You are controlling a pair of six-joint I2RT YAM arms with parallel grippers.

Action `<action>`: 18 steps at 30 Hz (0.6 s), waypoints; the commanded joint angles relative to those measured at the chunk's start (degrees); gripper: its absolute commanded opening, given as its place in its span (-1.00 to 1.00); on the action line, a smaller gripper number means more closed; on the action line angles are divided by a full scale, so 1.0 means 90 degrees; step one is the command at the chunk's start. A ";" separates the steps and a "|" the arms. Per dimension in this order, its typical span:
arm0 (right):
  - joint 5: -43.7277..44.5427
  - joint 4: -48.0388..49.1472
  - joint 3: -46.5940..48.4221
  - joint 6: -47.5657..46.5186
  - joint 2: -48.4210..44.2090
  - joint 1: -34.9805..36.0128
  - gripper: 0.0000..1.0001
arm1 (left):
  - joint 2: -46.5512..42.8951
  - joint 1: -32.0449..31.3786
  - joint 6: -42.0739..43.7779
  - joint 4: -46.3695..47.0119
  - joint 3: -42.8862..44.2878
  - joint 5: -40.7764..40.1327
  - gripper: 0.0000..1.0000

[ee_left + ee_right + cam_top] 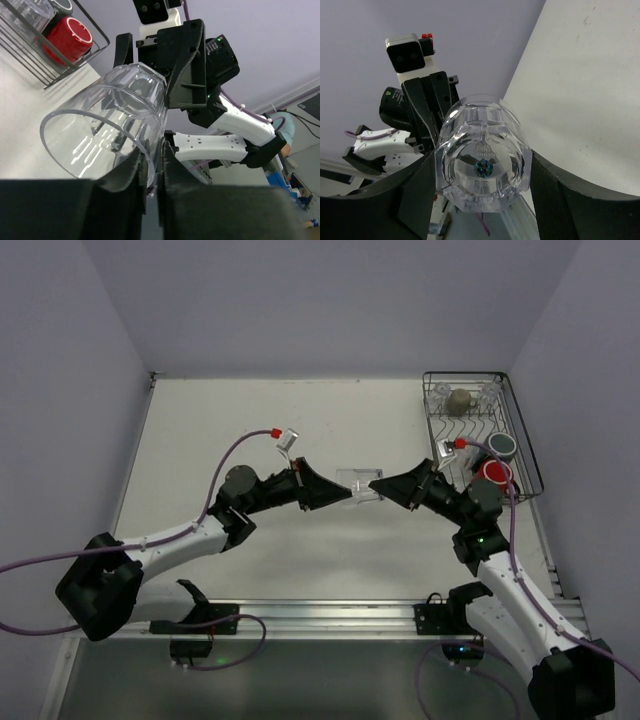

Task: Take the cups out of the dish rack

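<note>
Above table [250,410], tumbler [362,485] clamped by left claw [152,162] (rim) & right claw [482,185] (base).

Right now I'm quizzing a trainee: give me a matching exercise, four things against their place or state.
Things:
1 clear tumbler
2 red mug
3 olive-tan mug
4 left claw

States:
A far end of the dish rack
B clamped on a glass rim
C near end of the rack
D in the air, on its side

Pairs: 1-D; 2-C; 3-A; 4-B
</note>
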 commanded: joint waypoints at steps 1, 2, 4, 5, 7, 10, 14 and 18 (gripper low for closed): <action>0.0084 0.0659 -0.0014 0.0100 0.0212 0.0295 -0.34 | 0.0148 -0.0056 0.0009 0.0742 0.0265 0.0116 -0.90; 0.0104 0.0708 -0.0053 0.0120 0.0328 0.0325 -0.32 | 0.0119 -0.0056 0.0116 0.0636 0.0275 0.0000 -1.00; 0.0123 0.0757 -0.0082 0.0101 0.0398 0.0364 -0.10 | 0.0002 -0.0056 0.0486 -0.0344 0.0449 -0.0235 -1.00; 0.0162 0.0719 -0.0092 0.0052 0.0359 0.0355 0.32 | -0.0153 -0.0056 0.1116 -0.0980 0.0606 -0.0700 -1.00; 0.0366 0.0174 -0.0024 -0.0298 0.0252 0.0355 0.76 | -0.0310 -0.0046 0.1832 -0.2927 0.1220 -0.1414 -1.00; 0.0776 -0.1173 0.0239 -0.1099 -0.0060 0.0364 0.98 | -0.0263 0.0255 0.2840 -0.5234 0.2194 -0.2695 -1.00; 0.1771 -0.2502 0.0367 -0.1988 -0.0471 0.0364 0.98 | 0.0613 0.1086 0.3970 -0.7739 0.3473 -0.3501 -1.00; 0.2163 -0.3459 0.0386 -0.2671 -0.0608 0.0364 0.98 | 0.1640 0.1457 0.4755 -0.9441 0.4473 -0.5050 -1.00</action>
